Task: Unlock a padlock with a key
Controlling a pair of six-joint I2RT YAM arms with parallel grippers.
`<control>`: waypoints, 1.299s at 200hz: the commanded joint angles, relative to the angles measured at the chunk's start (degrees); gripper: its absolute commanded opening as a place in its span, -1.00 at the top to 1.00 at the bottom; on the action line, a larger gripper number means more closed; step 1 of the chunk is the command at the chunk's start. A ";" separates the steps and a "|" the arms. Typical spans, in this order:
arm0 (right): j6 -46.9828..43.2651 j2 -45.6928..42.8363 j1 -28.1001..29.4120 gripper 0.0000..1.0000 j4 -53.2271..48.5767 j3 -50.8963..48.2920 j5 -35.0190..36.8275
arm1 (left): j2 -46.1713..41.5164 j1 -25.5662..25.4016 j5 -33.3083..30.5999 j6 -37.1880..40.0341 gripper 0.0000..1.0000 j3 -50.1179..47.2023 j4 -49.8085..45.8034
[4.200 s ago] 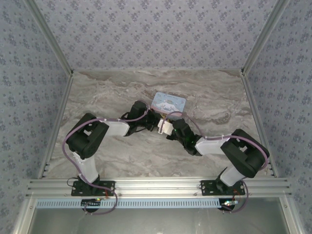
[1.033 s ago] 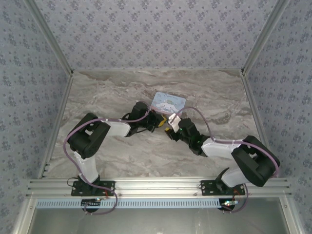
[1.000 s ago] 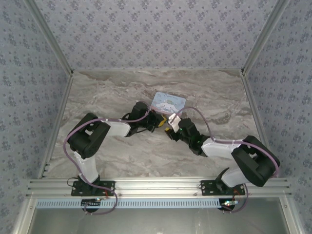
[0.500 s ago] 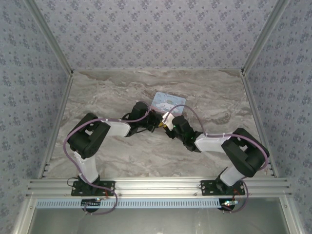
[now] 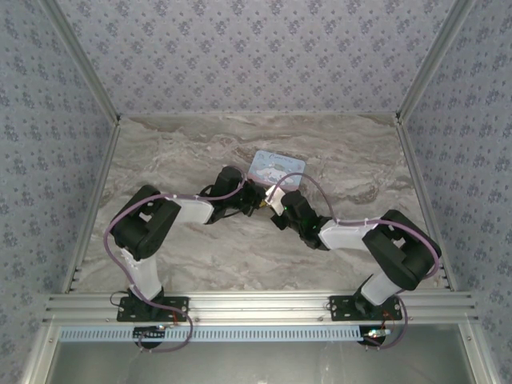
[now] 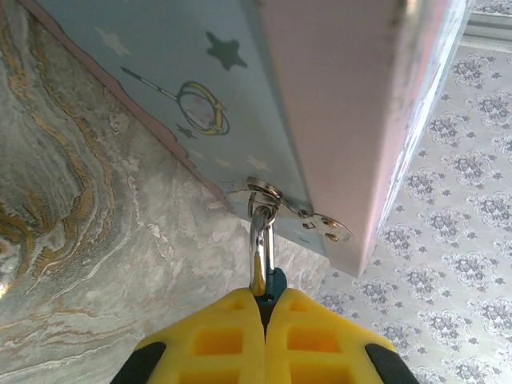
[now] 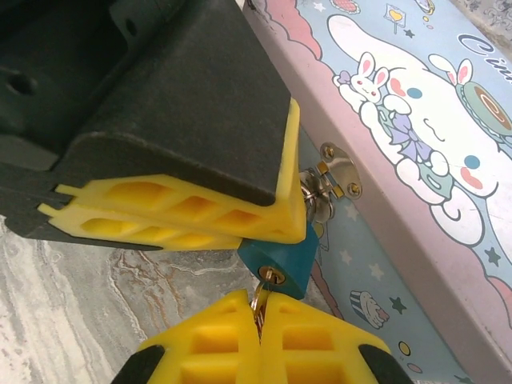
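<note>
The padlock [image 7: 282, 258], a tiny teal body on a steel shackle [image 6: 257, 240], hangs through the hasp ring [image 6: 265, 192] of the pastel-blue cartoon tin [image 5: 277, 167]. My left gripper [image 6: 265, 299] is shut on the padlock's body and holds it out from the tin's front wall. Its yellow fingers [image 7: 184, 204] show from the right wrist, just above the lock. A brass key [image 7: 260, 290] sits in the keyhole on the padlock's underside. My right gripper [image 7: 258, 301] is shut on the key's bow, directly below the lock. Both grippers meet at the tin's near edge [image 5: 268, 204].
The tin lies on the marble-patterned table [image 5: 200, 144], its lid [image 7: 432, 128] printed with a white rabbit figure. A metal hasp plate [image 7: 339, 177] is riveted to its front. Patterned walls [image 5: 256, 56] enclose the table on three sides.
My right gripper has swung back in from the right and closed on the key in the padlock. The left gripper has stayed shut on the padlock.
</note>
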 commanded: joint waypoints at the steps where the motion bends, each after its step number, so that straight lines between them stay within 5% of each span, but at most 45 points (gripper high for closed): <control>1: 1.48 -0.36 -0.38 1.00 -0.02 0.14 -0.15 | -1.32 -0.05 1.05 0.27 1.00 0.36 1.74; 34: 2.04 -0.48 -0.58 1.00 0.45 -0.53 -0.65 | -1.57 0.10 0.98 1.08 0.91 0.50 0.93; 106: 11.28 -3.06 -3.22 1.00 0.33 -2.44 -6.54 | -8.24 3.07 -0.68 5.39 0.28 -1.34 -5.23; 260: 62.54 -5.19 -14.01 1.00 15.36 -14.37 -24.53 | -22.20 8.28 -9.61 13.71 -0.16 1.58 -13.36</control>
